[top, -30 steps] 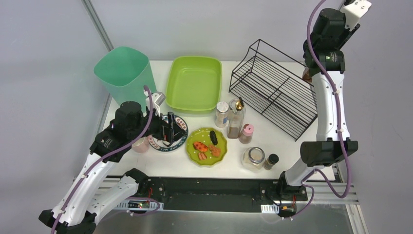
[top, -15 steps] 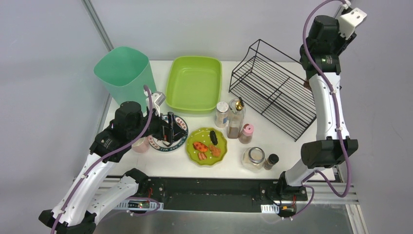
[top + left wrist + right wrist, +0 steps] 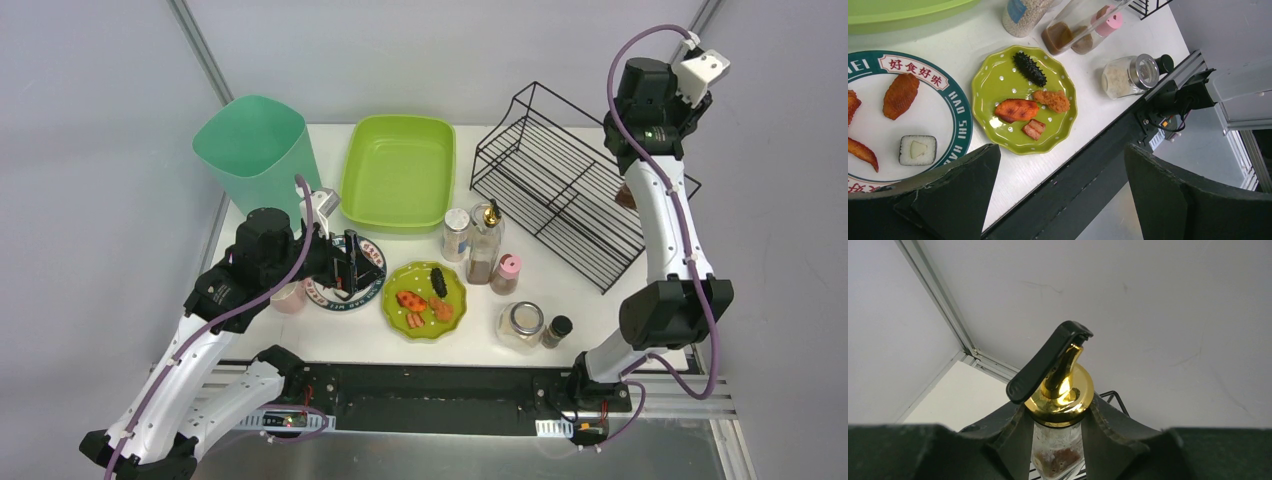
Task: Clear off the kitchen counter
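The white kitchen counter [image 3: 600, 300] holds plates and jars. My right gripper [image 3: 1058, 421] is shut on the neck of a glass bottle [image 3: 1058, 452] with a gold cap [image 3: 1060, 392] and black flip spout. It is held high at the back right, over the wire rack [image 3: 560, 195]. From above only the bottle's brownish lower end [image 3: 626, 194] shows beside the arm. My left gripper [image 3: 350, 262] [image 3: 1063, 195] hovers open above the teal-rimmed white plate [image 3: 878, 110], with nothing between its fingers. A green scalloped plate [image 3: 425, 300] [image 3: 998, 85] of food lies to its right.
A teal bin [image 3: 258, 150] and lime-green tub [image 3: 398, 170] stand at the back. A spice jar [image 3: 456, 234], pourer bottle [image 3: 486, 245], pink-lidded shaker [image 3: 506, 273], silver-lidded jar [image 3: 521, 326] and small dark-capped jar [image 3: 556, 331] cluster centre-right. A pink cup [image 3: 290, 296] sits beside the left arm.
The right arm has moved down toward the wire rack, still gripping the bottle. The left arm has not moved.
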Motion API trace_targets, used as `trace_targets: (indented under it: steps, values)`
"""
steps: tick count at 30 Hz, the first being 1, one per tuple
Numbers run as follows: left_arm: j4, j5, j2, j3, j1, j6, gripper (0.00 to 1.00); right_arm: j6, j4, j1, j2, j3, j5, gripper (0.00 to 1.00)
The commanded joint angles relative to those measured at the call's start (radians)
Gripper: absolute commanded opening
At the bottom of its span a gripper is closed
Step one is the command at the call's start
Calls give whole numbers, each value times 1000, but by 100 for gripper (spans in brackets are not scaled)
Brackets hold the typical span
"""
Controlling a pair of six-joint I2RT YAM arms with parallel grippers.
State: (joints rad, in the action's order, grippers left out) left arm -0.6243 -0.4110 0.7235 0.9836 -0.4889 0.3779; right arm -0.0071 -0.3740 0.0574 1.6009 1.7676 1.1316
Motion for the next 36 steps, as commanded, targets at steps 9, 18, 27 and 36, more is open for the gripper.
trace_targets:
  steps: [9,18,27,36]
  values:
    - [38,-17,-14,-6,9,4,100,70,100,-13,-134,-103,70,1]
    - [38,-15,-18,-8,8,5,100,82,111,-14,-165,-176,62,28]
    - [38,-14,-18,-8,9,4,100,97,81,-14,-163,-195,33,46]
    - [38,-13,-19,-7,9,4,100,85,64,-14,-139,-169,21,58]
